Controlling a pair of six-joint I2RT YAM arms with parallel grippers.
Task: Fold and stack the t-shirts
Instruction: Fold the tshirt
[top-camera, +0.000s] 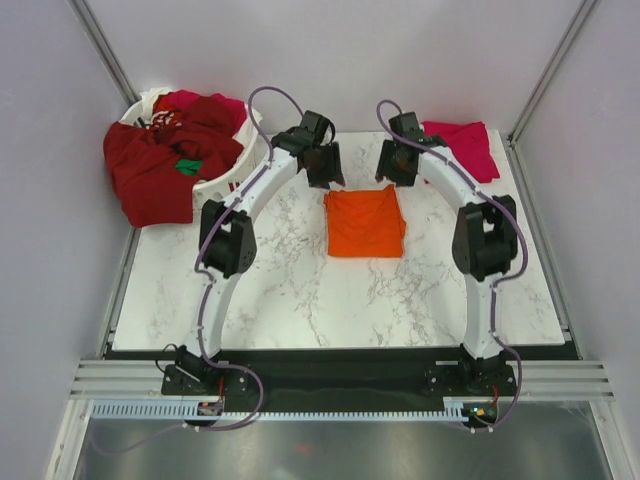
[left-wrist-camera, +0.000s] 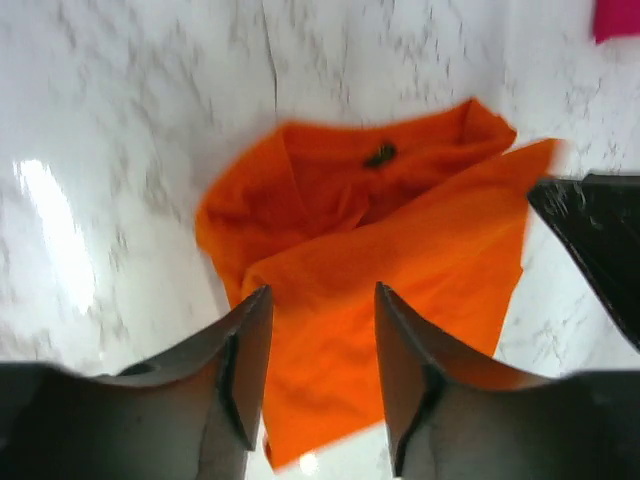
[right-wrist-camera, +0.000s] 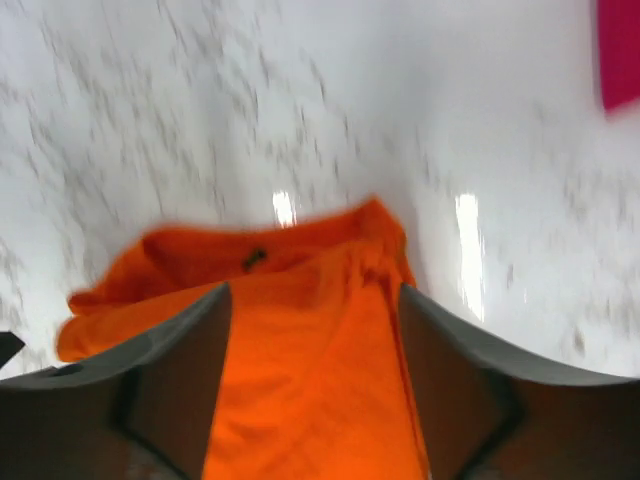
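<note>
From the top external view, the orange t-shirt (top-camera: 365, 222) is lying folded into a rough rectangle near the middle of the marble table (top-camera: 280, 290). The left gripper (top-camera: 325, 165) is hanging just beyond its far left corner and the right gripper (top-camera: 397, 160) just beyond its far right corner. Neither is visibly touching the cloth here. A magenta t-shirt (top-camera: 462, 145) is lying at the far right of the table. Dark red shirts (top-camera: 155, 175) are spilling out of a white basket (top-camera: 222, 187) at the far left.

In the left wrist view, the orange t-shirt (left-wrist-camera: 400, 230) is spreading out below and ahead of the fingers (left-wrist-camera: 245, 370), collar at the far end. The jaws are standing parted with a clear gap and are pinching nothing.

In the right wrist view, which is blurred, the orange t-shirt (right-wrist-camera: 300, 300) is filling the space between and beneath the fingers (right-wrist-camera: 180, 390). These jaws too are standing apart, clamping no cloth. A magenta edge is showing at the top right.
</note>
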